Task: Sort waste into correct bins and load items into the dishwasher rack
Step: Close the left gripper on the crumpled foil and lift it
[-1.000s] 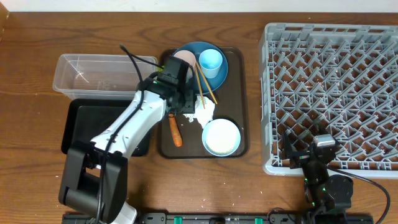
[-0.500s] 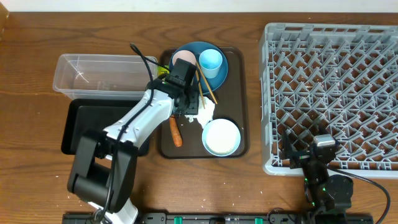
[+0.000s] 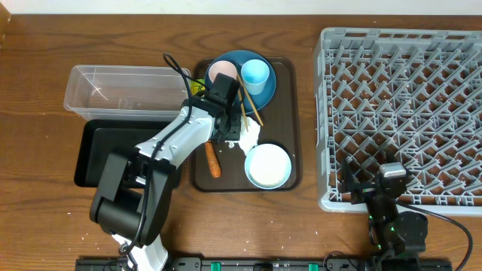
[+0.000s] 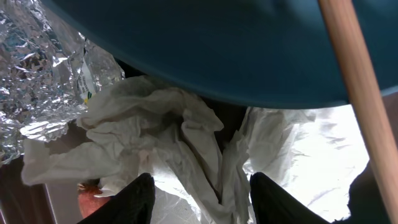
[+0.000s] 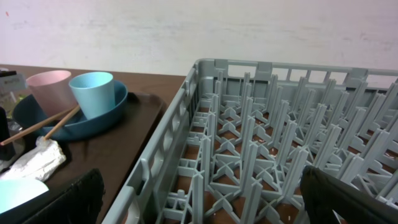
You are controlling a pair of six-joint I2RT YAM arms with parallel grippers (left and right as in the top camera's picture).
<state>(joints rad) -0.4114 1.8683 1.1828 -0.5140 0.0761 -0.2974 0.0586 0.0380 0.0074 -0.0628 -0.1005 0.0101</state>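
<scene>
**Q:** How do the two claws stand, nearest first?

**A:** At 5 o'clock on the table, the right gripper sits at the near edge of the dishwasher rack. Its jaws are spread wide, with nothing between them. Farther in, the left gripper straddles the crumpled white paper. Its fingers are apart, and it cannot be told whether they pinch the paper.

**Q:** And the task's things?

**A:** On the brown serving tray, the white bowl lies at 5 o'clock and the carrot at 7. The paper is at the centre, with silver foil beside it. The blue plate is at 12 and carries the pinkish cup, the light blue cup and the chopsticks. At 9 o'clock of the tray lies the black tray, with the clear tub beyond it.
</scene>
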